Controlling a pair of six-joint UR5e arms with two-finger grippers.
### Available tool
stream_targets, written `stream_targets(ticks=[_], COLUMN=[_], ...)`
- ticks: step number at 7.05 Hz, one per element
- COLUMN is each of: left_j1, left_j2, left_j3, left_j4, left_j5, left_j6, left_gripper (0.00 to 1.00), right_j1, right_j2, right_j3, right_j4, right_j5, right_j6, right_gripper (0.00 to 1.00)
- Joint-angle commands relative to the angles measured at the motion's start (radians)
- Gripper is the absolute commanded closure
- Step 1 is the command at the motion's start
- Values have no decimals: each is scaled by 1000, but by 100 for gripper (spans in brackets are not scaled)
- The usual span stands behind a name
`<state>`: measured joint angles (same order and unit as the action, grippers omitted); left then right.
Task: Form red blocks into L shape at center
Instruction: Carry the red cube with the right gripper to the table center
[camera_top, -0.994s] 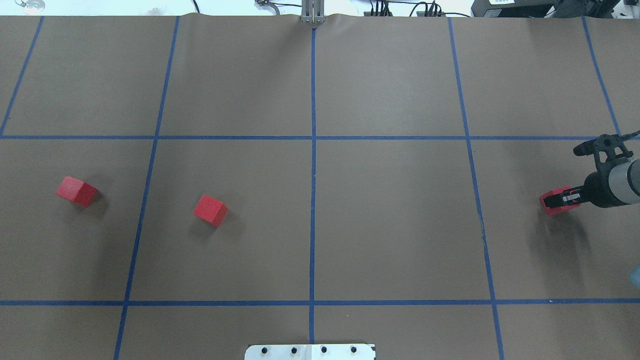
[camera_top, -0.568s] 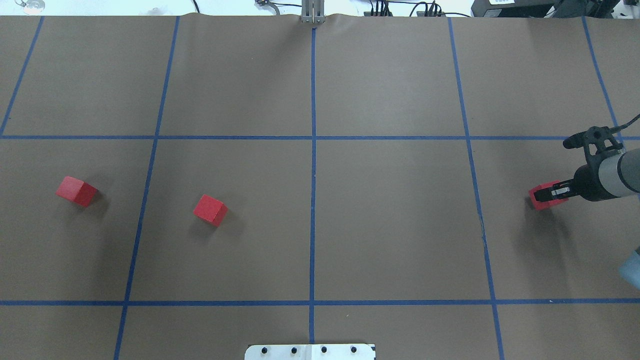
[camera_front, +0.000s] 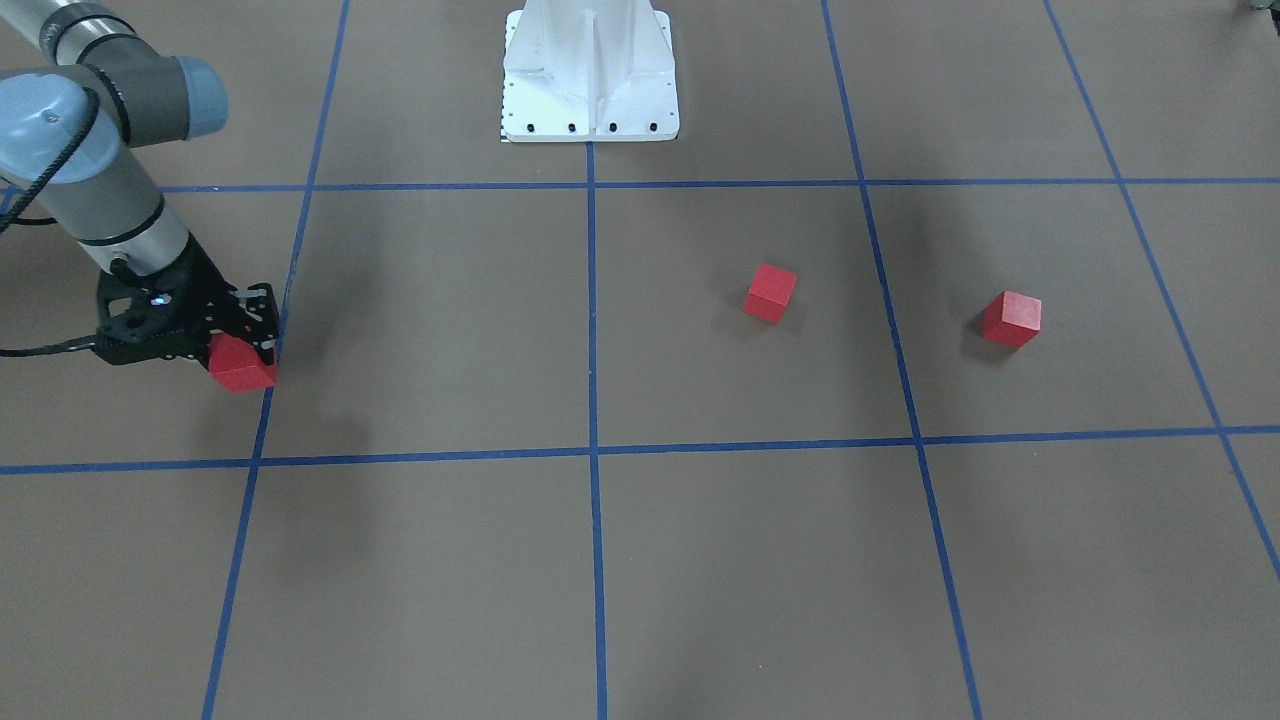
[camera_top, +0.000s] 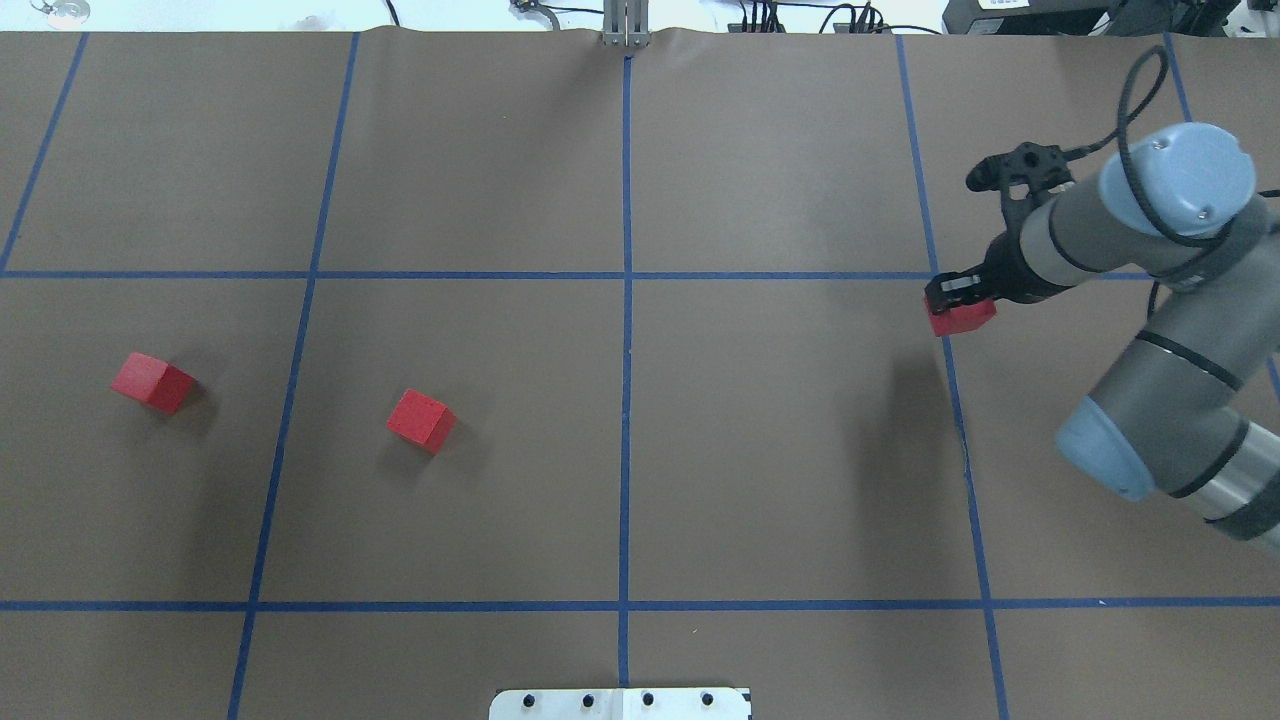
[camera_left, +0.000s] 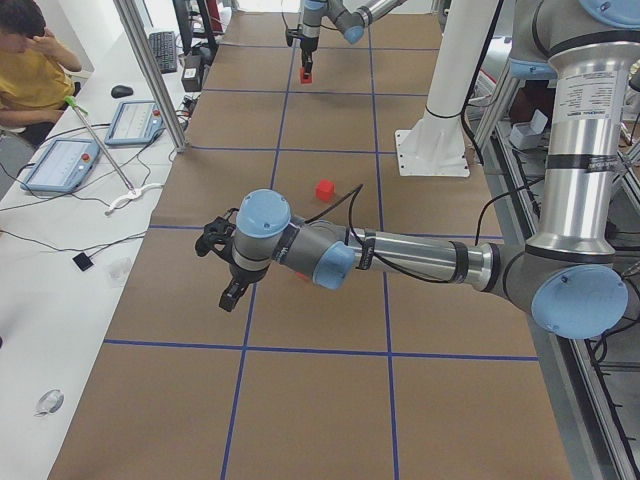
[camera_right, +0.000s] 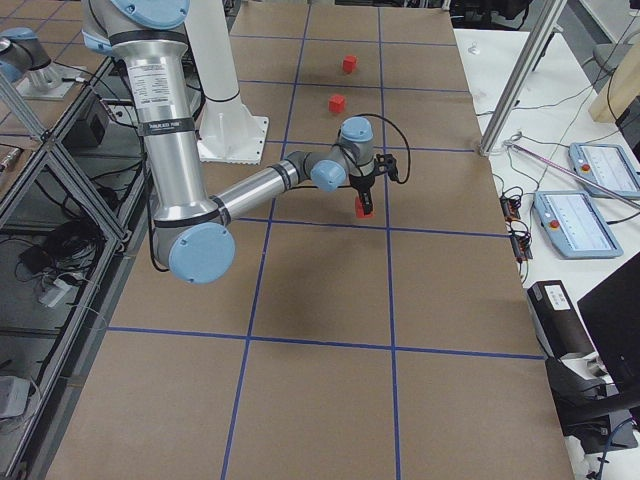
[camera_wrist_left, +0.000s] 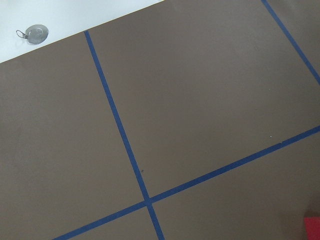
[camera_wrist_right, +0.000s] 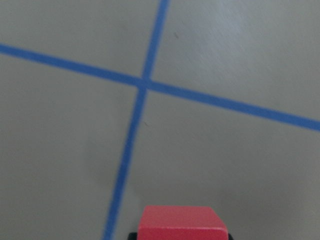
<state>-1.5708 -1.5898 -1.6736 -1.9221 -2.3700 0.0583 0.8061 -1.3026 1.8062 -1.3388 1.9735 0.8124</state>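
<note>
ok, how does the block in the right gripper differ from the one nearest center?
The held block is clamped in the right gripper; the free block is untouched. The held block hangs above the floor, shadow apart from it; free block rests on the floor. The held block is near a tape line right of center; free block lies inside a square, left. Both: plain red cubes, alike in size.

Robotics lab, brown-papered table (camera_top: 780, 450) gridded with blue tape (camera_top: 626, 400), white arm pedestal (camera_front: 590, 70) at twelve o'clock in front view, teach pendants (camera_left: 60, 163) and seated operator (camera_left: 28, 80) at ten o'clock in left-end view.
</note>
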Motion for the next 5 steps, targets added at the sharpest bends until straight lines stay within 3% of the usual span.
stream_targets(ticks=[1,2,5], left_j1=[0,0,0], left_j2=[1,1,2], left_j3=[2,2,2], left_j4=[2,2,2], left_j5=[0,0,0], left_j6=[0,0,0], left_gripper=[0,0,0], right_j1=[-123,-174,-354], right_j2=[228,326,549], right_j3=[-10,-13,-195], right_j4=[-217,-303,-315], right_j5=[-40,-65,-237], right_j6=[246,337,571], right_gripper=[100,100,100])
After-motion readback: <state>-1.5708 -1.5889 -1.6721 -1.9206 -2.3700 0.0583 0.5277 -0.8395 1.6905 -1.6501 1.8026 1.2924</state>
